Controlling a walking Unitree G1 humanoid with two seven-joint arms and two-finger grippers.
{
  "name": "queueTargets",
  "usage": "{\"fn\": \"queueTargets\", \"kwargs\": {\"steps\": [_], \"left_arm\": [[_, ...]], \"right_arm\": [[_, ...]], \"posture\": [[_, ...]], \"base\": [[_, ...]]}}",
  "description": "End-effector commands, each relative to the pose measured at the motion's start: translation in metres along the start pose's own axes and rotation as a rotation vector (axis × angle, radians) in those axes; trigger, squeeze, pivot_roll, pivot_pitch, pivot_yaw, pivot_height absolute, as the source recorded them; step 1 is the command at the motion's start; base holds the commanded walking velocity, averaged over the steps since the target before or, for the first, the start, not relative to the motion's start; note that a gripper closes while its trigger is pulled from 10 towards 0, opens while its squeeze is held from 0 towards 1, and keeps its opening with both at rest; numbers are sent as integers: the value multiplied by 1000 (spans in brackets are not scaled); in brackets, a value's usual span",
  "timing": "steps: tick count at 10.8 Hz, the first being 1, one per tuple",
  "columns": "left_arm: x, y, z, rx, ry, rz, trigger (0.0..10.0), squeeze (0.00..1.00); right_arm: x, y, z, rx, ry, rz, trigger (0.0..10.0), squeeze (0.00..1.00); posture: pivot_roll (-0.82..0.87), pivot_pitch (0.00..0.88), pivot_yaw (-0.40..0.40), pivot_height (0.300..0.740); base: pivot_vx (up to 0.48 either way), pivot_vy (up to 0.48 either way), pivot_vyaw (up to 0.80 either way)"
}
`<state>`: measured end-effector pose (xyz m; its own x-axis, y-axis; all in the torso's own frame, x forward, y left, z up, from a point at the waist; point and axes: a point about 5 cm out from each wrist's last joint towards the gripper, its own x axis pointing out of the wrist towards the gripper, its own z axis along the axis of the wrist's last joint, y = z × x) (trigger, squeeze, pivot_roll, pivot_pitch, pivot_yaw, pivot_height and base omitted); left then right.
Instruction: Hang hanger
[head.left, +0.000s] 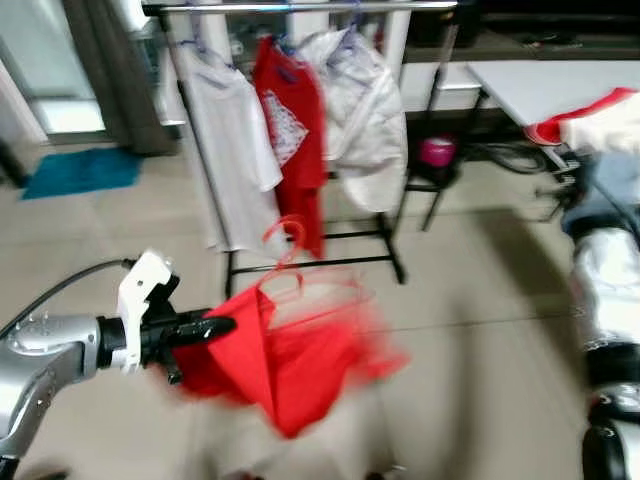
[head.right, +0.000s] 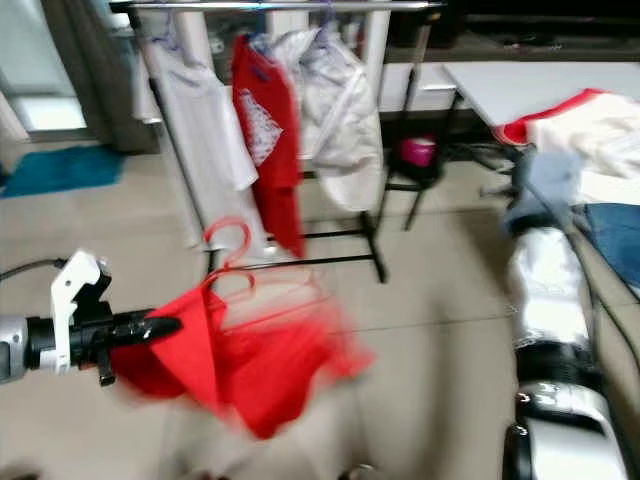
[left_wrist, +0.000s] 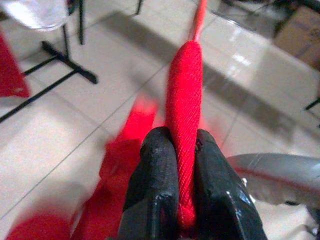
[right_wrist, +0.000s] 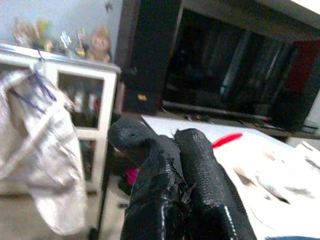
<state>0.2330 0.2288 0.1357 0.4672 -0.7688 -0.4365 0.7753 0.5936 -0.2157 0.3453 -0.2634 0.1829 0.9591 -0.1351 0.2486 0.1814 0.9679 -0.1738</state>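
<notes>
A black clothes rack (head.left: 300, 262) stands ahead on the tiled floor with three garments hung on it; nearer, a red garment (head.left: 285, 365) on a red hanger (head.left: 290, 262) hangs blurred; the left gripper (left_wrist: 176, 152) pinches its fabric tight; the right gripper (right_wrist: 170, 165) holds its fingers pressed together, holding nothing.

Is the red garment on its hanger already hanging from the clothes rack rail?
No. The red garment with its hanger is pinched in the left gripper, out in front of the clothes rack.
</notes>
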Motion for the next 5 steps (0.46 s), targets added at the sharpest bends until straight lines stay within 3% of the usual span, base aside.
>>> {"fn": "queueTargets", "kwargs": {"steps": [1, 2, 4, 5], "left_arm": [[-7, 3, 8, 28, -37, -3, 0, 0], [-9, 5, 8, 57, -26, -3, 0, 0], [-10, 18, 24, 124, -127, 98, 0, 0], [-7, 23, 21, 141, -98, 147, 0, 0]], "right_arm": [[1, 7, -1, 14, 0, 40, 0, 0], [3, 11, 3, 23, -19, 69, 0, 0], [-2, 27, 2, 76, -17, 187, 0, 0], [-12, 38, -8, 96, 33, 258, 2235, 0]], "posture": [[-78, 2, -6, 740], [-78, 1, -9, 740], [-74, 0, -15, 740], [-72, 0, -19, 740]], "base": [[0, 0, 0], [0, 0, 0], [0, 0, 0], [0, 0, 0]]}}
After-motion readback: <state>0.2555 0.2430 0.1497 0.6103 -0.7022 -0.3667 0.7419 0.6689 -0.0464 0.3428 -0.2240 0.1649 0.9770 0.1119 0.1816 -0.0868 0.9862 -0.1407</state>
